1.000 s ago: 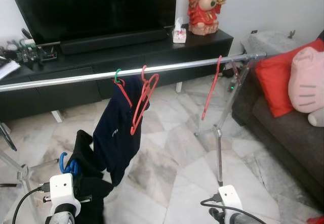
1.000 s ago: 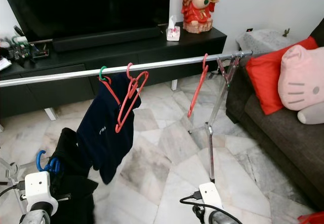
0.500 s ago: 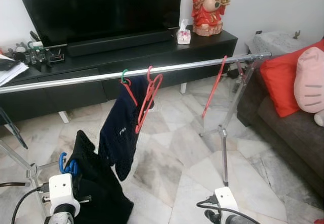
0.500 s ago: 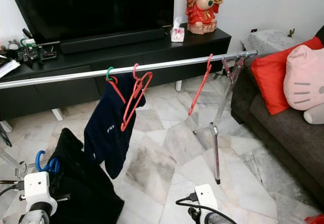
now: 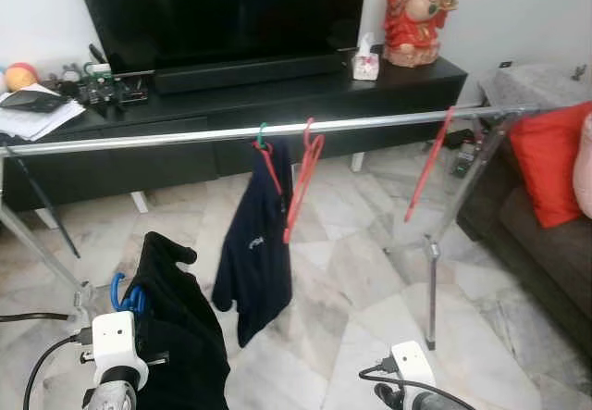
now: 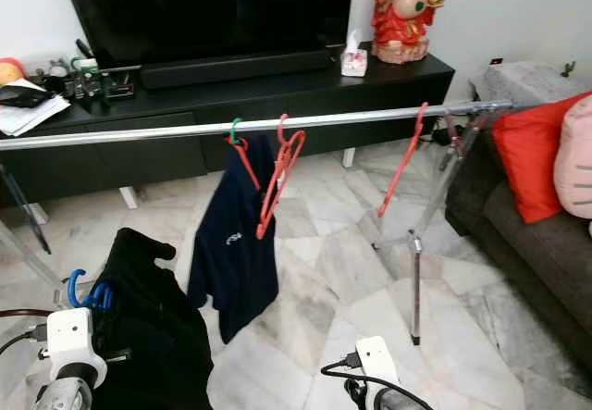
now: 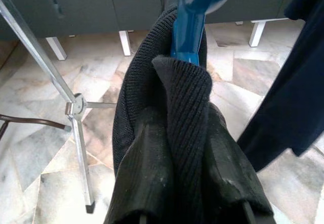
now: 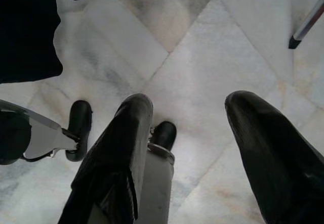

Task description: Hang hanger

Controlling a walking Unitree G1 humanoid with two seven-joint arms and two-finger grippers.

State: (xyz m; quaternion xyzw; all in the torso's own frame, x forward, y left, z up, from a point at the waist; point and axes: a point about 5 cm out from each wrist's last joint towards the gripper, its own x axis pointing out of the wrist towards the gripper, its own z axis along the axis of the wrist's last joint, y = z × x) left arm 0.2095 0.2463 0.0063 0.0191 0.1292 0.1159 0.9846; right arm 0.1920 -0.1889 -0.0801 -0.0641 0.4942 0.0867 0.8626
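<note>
While the left gripper (image 7: 192,204) clamps the blue plastic hanger (image 5: 125,294) draped in a black knitted garment (image 5: 180,336) low at left, the long silver metal rail (image 5: 277,130) runs crosswise above and ahead of it, and the right gripper (image 8: 202,133) hangs spread and empty.

We see a polished metal rail (image 5: 370,123) carrying glossy red plastic hangers (image 5: 301,183) and a soft navy cloth garment (image 5: 254,262). Our left end effector (image 7: 192,204) is wrapped in a ribbed black knit (image 7: 182,133) on a shiny blue plastic hanger (image 7: 190,21). The floor (image 5: 351,271) is smooth, veined marble with a slight sheen. Our right end effector (image 8: 192,148) has matt black fingers (image 8: 116,158). The TV cabinet (image 5: 277,105) looks matt black.
</note>
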